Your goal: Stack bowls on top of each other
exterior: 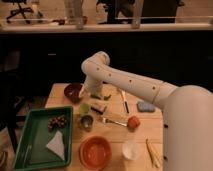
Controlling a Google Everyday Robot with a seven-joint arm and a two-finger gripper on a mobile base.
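The small dark maroon bowl (73, 91) sits at the table's back left. The wider orange bowl (95, 151) sits at the front, right of the green tray. The two bowls are apart. My white arm reaches in from the right, bends at the elbow and drops down to the gripper (95, 97), which hangs well above the table just right of the maroon bowl. The gripper is well behind the orange bowl.
A green cup (84, 108) and a metal cup (87, 121) stand below the gripper. A fork (115, 120), orange fruit (133, 121), blue sponge (145, 106) and white cup (130, 149) lie to the right. The green tray (30, 145) holds grapes (57, 121) and a white napkin.
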